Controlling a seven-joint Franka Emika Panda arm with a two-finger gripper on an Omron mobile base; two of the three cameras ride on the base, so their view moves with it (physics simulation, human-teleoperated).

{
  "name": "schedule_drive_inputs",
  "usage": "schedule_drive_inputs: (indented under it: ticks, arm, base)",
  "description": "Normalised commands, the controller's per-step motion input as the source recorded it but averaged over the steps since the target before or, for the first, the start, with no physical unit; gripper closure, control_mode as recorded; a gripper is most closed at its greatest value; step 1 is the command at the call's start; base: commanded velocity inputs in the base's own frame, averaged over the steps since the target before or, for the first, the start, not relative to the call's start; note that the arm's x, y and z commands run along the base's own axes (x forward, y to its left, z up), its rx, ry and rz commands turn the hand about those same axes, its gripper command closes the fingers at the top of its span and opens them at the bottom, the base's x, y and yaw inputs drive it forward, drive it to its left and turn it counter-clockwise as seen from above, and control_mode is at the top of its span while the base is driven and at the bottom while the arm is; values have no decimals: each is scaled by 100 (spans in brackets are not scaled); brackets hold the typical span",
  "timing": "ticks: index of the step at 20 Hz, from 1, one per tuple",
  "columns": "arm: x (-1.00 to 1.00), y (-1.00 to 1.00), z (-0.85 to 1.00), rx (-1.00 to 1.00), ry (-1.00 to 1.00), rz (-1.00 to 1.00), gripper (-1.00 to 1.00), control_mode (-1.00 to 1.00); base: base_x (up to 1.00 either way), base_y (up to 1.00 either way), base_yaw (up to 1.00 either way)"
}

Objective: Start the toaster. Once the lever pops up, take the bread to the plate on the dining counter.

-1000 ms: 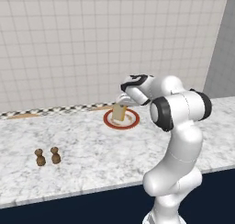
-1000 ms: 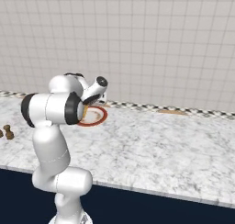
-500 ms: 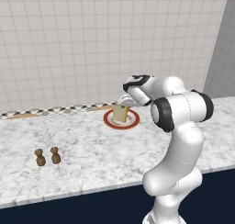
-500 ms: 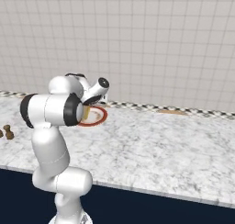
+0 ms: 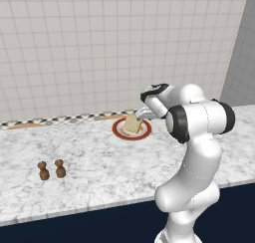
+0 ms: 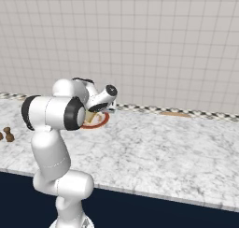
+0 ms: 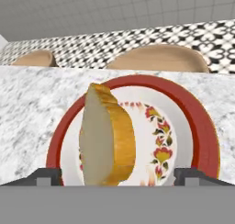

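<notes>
Presently catalogued, one slice of bread [image 7: 106, 136], tan face with golden-brown crust, standing on edge and slightly tilted over the plate [image 7: 202, 131]. From the hand view, the slice covers the plate's white centre toward 9 o'clock; a painted red and yellow floral sprig shows toward 3 o'clock. Whether the lower edge of the slice touches the plate cannot be told.

Item: the plate, round, broad red rim, white centre. It lies flat on the worktop [image 5: 99, 162], a grey-white speckled marble surface, near its far edge. In the left base view the plate [image 5: 119, 133] sits at 11 o'clock from the arm's base, with the bread [image 5: 132, 123] upright above it.

Item: end effector [image 5: 141, 113], hanging over the plate at the end of the white arm. Its two dark finger tips sit wide apart at the lower corners of the hand view, either side of the slice; whether they pinch the bread cannot be told.

Item: two small brown pieces [image 5: 51, 170], side by side on the worktop, well apart from the plate toward 9 o'clock in the left base view.

Item: patterned black-and-white strip [image 7: 151, 37] along the foot of the pale tiled wall [image 5: 99, 48], at 12 o'clock beyond the plate.
</notes>
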Motion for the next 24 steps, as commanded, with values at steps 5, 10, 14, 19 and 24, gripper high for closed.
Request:
schedule_drive_inputs:
  ticks: [5,10,14,19,24]
  arm:
    - [7,-57,-6,-5,0,0,-100,-100]
    - [0,2,22,-7,0,0,-100,-100]
    - [-23,62,96,-7,2,-2,-100,-100]
    - [-88,36,73,-9,1,-18,-100,-100]
    - [-100,5,46,-7,0,-25,-100,-100]
  base:
    - [0,0,0]
    - [0,0,0]
    - [0,0,0]
    - [0,0,0]
    - [0,0,0]
